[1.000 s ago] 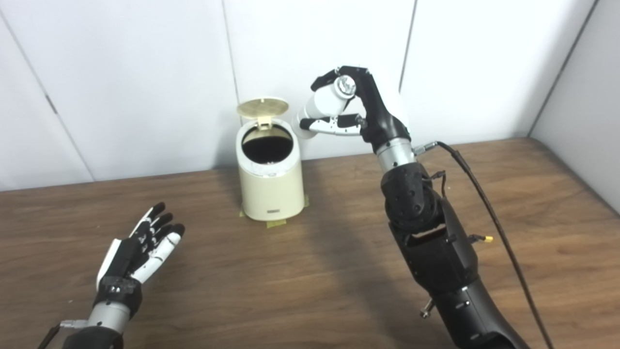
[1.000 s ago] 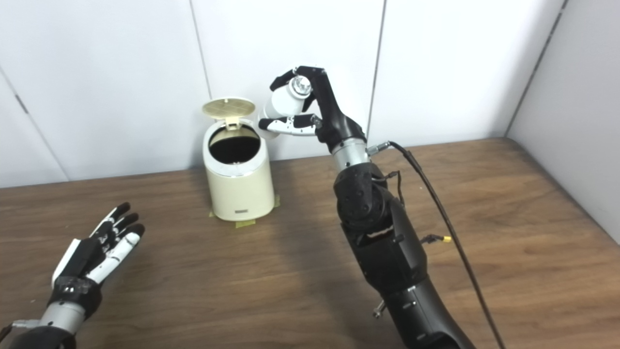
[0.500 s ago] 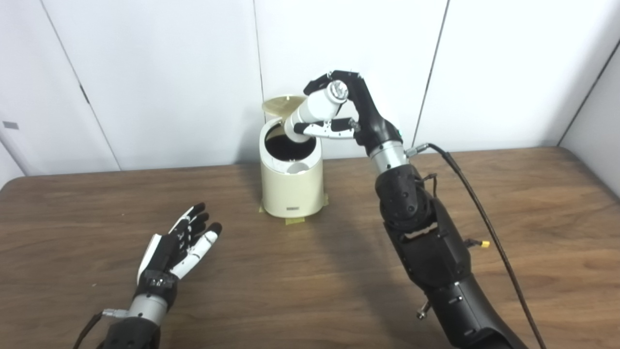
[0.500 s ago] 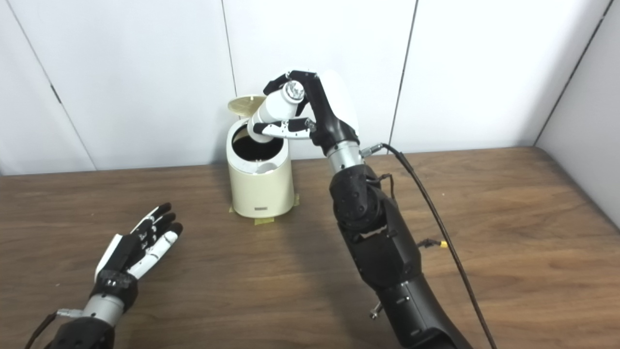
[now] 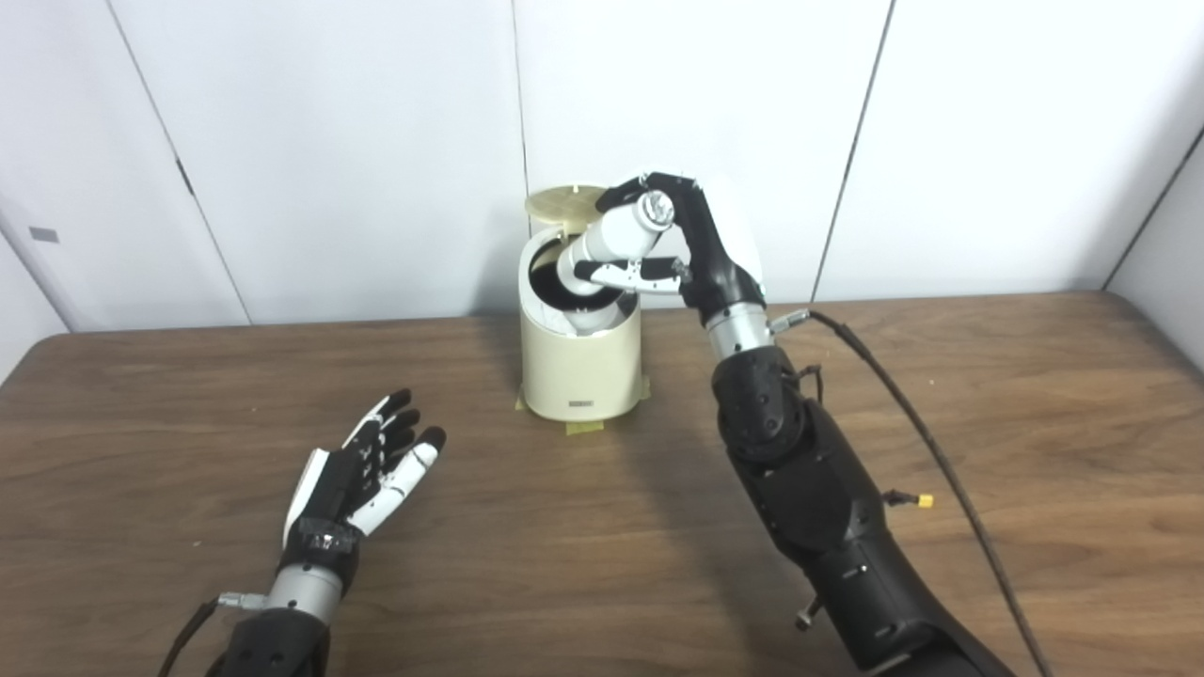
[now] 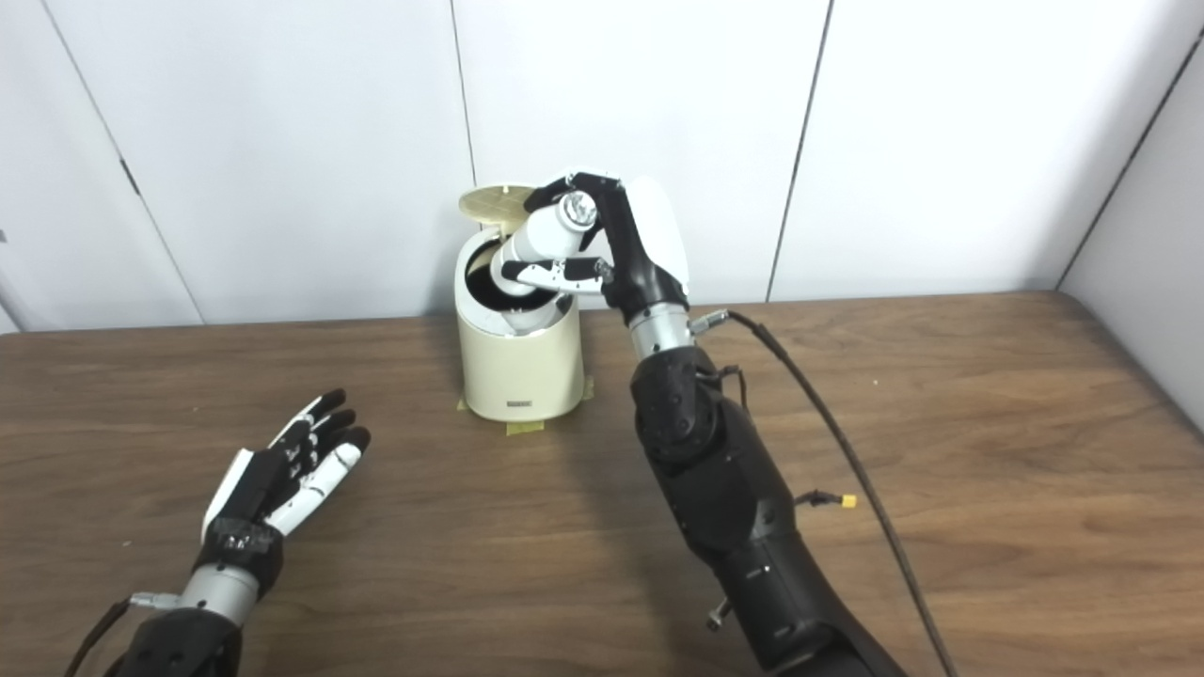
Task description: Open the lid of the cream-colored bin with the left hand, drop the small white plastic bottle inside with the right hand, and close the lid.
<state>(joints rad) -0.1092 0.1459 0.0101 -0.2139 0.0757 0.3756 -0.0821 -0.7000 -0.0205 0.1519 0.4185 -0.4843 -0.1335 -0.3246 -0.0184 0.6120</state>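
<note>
The cream-colored bin (image 5: 580, 369) stands at the back of the table with its round lid (image 5: 562, 198) tipped up behind the dark opening. My right hand (image 5: 679, 249) is raised over the bin's right rim and is shut on the small white plastic bottle (image 5: 611, 240), which slants down-left with its lower end over the opening. The same bottle (image 6: 543, 237) and bin (image 6: 520, 364) show in the right eye view. My left hand (image 5: 362, 475) lies open near the front left of the table, fingers spread, holding nothing, well apart from the bin.
Yellow tape strips (image 5: 587, 425) stick out under the bin's base. A black cable (image 5: 931, 451) runs from my right wrist across the wooden table (image 5: 1035, 395) to the lower right. White wall panels (image 5: 329, 141) close off the back.
The camera has shifted, so the whole scene sits further right. My right hand has carried the bottle left and down, from beside the bin to over its opening. The left hand stays flat and open.
</note>
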